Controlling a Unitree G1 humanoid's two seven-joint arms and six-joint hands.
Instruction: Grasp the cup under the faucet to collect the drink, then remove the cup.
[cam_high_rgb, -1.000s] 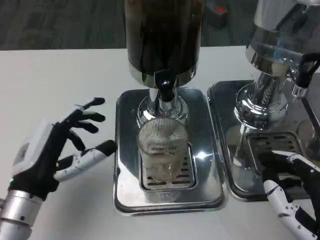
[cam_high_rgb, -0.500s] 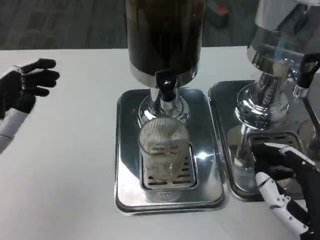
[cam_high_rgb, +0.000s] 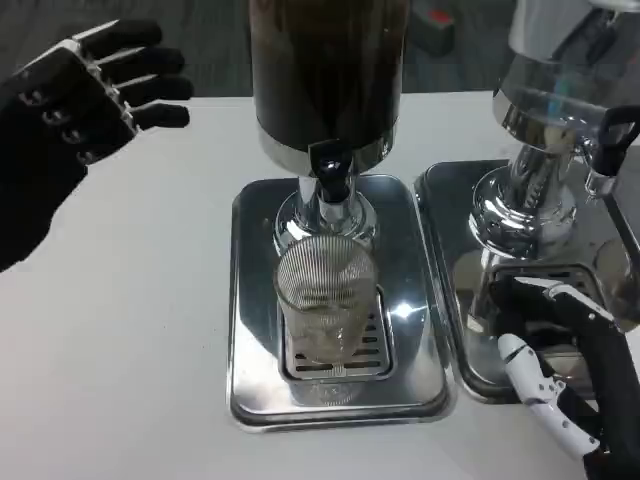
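A ribbed clear glass cup stands on the drip grate of the steel tray, directly beneath the black faucet of the dark drink dispenser. My left hand is raised high at the upper left, palm toward the camera, fingers spread and holding nothing, well away from the cup. My right hand is at the lower right over the neighbouring tray, fingers apart and empty, a short way right of the cup.
A second dispenser with a clear tank stands at the right on its own steel tray, close behind my right hand. White table surface lies to the left of the trays.
My left hand has risen from beside the tray to high at the upper left, nearer the camera. My right hand has crept slightly leftward.
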